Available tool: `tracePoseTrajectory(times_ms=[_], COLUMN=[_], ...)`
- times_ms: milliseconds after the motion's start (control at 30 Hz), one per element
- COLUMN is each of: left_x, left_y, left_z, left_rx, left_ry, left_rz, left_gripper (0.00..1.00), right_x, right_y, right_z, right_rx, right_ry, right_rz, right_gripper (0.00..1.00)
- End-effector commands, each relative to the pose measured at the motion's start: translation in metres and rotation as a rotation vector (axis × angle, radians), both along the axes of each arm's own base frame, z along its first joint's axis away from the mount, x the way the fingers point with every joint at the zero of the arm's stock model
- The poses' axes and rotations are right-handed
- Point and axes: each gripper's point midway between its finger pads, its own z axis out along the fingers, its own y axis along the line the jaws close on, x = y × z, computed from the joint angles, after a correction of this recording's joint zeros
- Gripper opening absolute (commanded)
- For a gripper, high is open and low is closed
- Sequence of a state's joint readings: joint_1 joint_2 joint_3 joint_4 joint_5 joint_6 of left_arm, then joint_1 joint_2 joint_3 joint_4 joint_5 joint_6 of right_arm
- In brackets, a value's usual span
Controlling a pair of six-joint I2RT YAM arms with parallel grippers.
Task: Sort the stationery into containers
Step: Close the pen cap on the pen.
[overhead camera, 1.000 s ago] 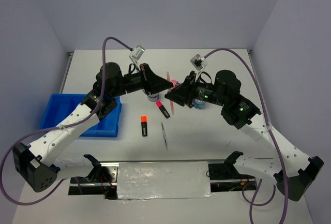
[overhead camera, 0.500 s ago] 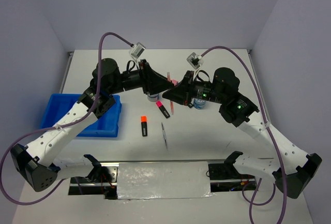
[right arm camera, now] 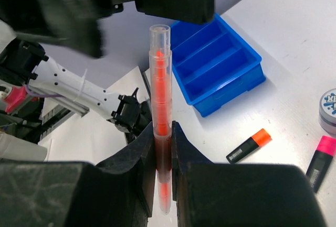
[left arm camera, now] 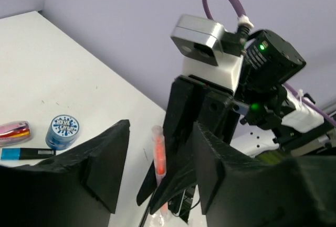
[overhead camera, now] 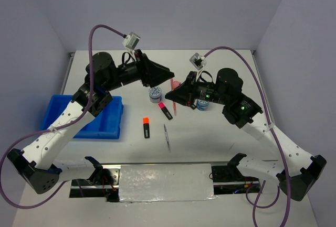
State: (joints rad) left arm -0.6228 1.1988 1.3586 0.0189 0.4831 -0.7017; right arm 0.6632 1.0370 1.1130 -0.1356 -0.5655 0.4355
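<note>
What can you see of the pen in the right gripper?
The pen is a slim, clear plastic tube with an orange-pink core and a clear tip on top. It stands nearly upright, clamped low on its barrel between the fingers of the right gripper. The left gripper, jaws open, flanks it without visible contact.

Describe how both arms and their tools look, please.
The left arm and right arm have white links dotted with holes, black joints and a purple cable each. The left tool and right tool have black wedge-shaped fingers. The right arm shows green lights.
</note>
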Motion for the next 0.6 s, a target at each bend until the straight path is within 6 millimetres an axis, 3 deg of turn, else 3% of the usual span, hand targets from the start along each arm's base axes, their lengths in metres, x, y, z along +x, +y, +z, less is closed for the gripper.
tracePoseTrajectory(times_ms=[0,100,300,333,433,467,567], left_x=[0.01,0.009,0.002,0.002,-0.001,-0.001,-0.004], left_y=[0.001,-0.001,-0.009,-0.01,-0.009,-0.009,-0.011], left_z=[0.008,0.008,0.003,-0.001,-0.004,-0.006,-0.013], left_rx=[-0.007,-0.016,-0.036,-0.037,-0.036,-0.032,-0.021], left_ry=[-0.034,-0.03,-0.009,-0.004,0.009,0.014,0.038], left_rz=[0.025,0.013,-0.059,-0.067,-0.076,-0.076,-0.099], left_gripper=[0.59,0.51,0.51,0.36,0.06,0.0,0.0], right_x=[-0.001,0.0,0.005,0.006,0.009,0.012,0.018], right_y=[0.001,0.001,0.002,0.003,0.002,0.001,0.002], right_z=[0.021,0.02,0.02,0.021,0.025,0.026,0.032], right_rx=[0.029,0.025,0.017,0.015,0.016,0.016,0.021], right_ry=[-0.066,-0.062,-0.057,-0.058,-0.065,-0.064,-0.069], right_rz=[0.019,0.017,0.007,0.006,-0.02,-0.033,-0.044], right_gripper=[0.0,0.0,0.0,0.0,0.0,0.0,0.0])
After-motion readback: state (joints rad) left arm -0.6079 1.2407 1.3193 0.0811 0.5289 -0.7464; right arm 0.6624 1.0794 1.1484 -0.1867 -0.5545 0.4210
